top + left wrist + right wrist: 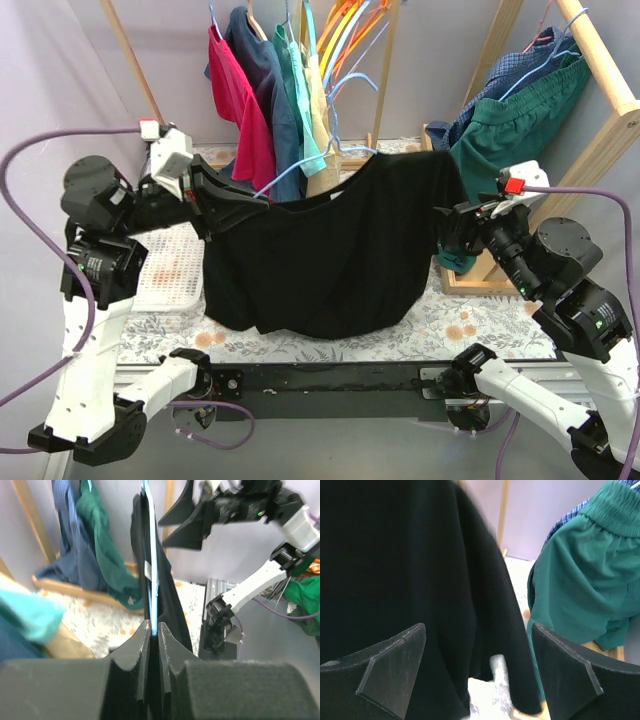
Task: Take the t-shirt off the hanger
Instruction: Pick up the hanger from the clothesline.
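Note:
A black t-shirt (pixel 330 250) hangs above the table on a light-blue hanger (pixel 292 176). My left gripper (pixel 222 203) holds its left end up. In the left wrist view the gripper (pixel 154 630) is shut on the hanger's (pixel 151 555) blue wire, with black t-shirt (pixel 170 600) fabric draped beside it. My right gripper (pixel 447 226) stands open at the shirt's right sleeve. In the right wrist view the gripper (pixel 477 665) has its jaws wide apart; the t-shirt's (pixel 395 555) sleeve hem hangs just in front of them, not gripped.
A rack of coloured garments (pixel 270 90) and spare hangers stands behind the shirt. Green shorts (pixel 520 120) and a blue checked garment hang on a wooden rack (pixel 600 70) at the right, close to my right gripper. A white perforated tray (pixel 165 275) lies at the left on the floral cloth.

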`<move>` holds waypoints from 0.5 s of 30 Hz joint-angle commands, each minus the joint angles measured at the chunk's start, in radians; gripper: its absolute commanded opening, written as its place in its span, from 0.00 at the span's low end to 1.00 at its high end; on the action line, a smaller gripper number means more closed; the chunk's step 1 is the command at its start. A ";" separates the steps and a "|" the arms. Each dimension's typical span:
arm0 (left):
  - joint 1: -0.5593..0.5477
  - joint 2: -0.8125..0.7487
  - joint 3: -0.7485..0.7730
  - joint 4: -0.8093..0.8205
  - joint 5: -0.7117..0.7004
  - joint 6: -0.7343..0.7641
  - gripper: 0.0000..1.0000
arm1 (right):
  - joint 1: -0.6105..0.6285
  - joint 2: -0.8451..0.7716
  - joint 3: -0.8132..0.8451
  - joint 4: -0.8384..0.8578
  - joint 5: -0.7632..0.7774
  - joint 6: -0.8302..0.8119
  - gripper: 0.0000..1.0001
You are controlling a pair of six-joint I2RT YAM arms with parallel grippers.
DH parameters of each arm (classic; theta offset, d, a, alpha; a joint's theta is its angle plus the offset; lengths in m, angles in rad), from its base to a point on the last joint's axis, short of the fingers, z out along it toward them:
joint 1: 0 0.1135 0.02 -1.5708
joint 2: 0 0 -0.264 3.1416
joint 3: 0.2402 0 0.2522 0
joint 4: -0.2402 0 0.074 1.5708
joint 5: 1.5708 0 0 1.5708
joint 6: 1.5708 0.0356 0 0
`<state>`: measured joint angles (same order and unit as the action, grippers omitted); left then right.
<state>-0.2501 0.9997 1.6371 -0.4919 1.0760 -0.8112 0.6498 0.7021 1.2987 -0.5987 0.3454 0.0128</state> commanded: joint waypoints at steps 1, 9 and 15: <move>0.006 -0.087 -0.161 0.087 -0.126 0.015 0.00 | -0.001 -0.013 -0.001 -0.033 -0.037 -0.051 0.94; 0.006 -0.076 -0.333 0.062 -0.142 0.072 0.00 | -0.002 -0.012 -0.039 -0.047 -0.584 -0.162 0.94; 0.005 -0.067 -0.368 0.018 -0.044 0.124 0.00 | -0.002 0.066 -0.064 0.131 -0.732 -0.203 0.93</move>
<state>-0.2501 0.9546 1.2720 -0.4862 0.9569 -0.7456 0.6491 0.7238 1.2476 -0.6308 -0.2096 -0.1360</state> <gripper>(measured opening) 0.062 0.929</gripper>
